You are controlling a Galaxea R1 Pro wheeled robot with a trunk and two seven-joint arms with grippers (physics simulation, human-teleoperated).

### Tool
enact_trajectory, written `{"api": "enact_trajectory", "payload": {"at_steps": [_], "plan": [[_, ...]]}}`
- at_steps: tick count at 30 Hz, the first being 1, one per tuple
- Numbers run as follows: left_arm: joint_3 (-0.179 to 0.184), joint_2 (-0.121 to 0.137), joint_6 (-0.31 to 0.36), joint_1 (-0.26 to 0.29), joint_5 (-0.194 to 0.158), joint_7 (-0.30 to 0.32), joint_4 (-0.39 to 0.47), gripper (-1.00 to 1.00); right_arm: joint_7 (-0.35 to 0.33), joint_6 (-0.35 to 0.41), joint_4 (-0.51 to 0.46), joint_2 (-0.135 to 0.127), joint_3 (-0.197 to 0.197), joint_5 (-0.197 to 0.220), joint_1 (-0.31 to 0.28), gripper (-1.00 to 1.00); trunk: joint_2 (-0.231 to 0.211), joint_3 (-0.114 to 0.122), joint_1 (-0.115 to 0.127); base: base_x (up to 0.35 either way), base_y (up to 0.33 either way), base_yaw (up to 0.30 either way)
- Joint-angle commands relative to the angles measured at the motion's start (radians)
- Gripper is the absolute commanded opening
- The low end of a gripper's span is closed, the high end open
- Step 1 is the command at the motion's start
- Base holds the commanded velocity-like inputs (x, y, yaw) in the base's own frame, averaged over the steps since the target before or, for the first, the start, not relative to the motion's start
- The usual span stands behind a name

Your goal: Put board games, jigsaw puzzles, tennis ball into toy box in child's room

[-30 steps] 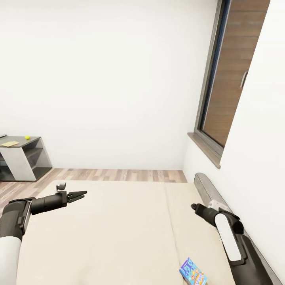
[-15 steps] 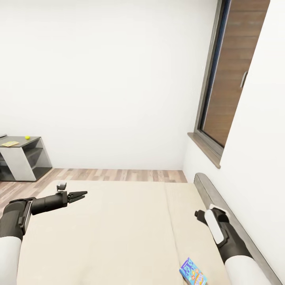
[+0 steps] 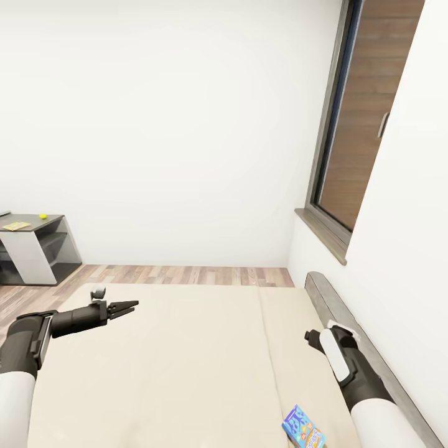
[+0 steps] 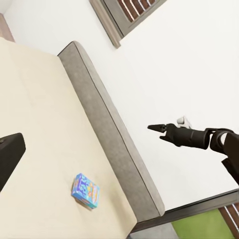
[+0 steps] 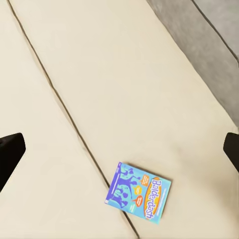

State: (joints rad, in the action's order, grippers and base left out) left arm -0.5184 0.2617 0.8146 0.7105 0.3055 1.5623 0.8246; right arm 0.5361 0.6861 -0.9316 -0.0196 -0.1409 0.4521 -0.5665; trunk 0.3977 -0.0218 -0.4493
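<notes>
One board game (image 3: pixel 303 429), one puzzle (image 3: pixel 16 226), one ball (image 3: pixel 43 216).

The bed (image 3: pixel 186 361) surface is open and flat across both panels. 1 item lies on it: a small blue board game (image 3: pixel 303 429), flat on the panel nearest the grey headboard (image 3: pixel 348 323), with bare mattress on all sides. The headboard and the white wall (image 3: pixel 404 261) behind it bound access from that side. The wood floor (image 3: pixel 186 275) past the bed is unobstructed.

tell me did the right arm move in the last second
Yes. The right gripper has dropped slightly toward the blue board game, judged against the grey headboard.
</notes>
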Motion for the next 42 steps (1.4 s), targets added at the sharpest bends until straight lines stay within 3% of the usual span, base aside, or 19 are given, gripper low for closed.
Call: {"api": "enact_trajectory", "payload": {"at_steps": [1,18,42], "plan": [[-0.003,-0.001,0.01,0.001,0.011,0.009,0.001,1.0,0.009,0.002,-0.001,0.004,0.002,0.01,-0.003,1.0,0.002,-0.002,-0.001,0.0,0.0,0.0],[-0.005,0.0,0.009,0.001,0.01,0.009,0.001,1.0,0.013,0.003,0.001,0.021,0.018,0.013,-0.015,1.0,0.002,-0.002,-0.001,0.0,0.0,0.0],[-0.002,-0.025,0.005,0.001,0.012,0.009,0.001,1.0,0.011,0.003,-0.001,0.012,0.018,0.013,-0.015,1.0,0.002,-0.002,-0.001,0.0,0.0,0.0]]}}
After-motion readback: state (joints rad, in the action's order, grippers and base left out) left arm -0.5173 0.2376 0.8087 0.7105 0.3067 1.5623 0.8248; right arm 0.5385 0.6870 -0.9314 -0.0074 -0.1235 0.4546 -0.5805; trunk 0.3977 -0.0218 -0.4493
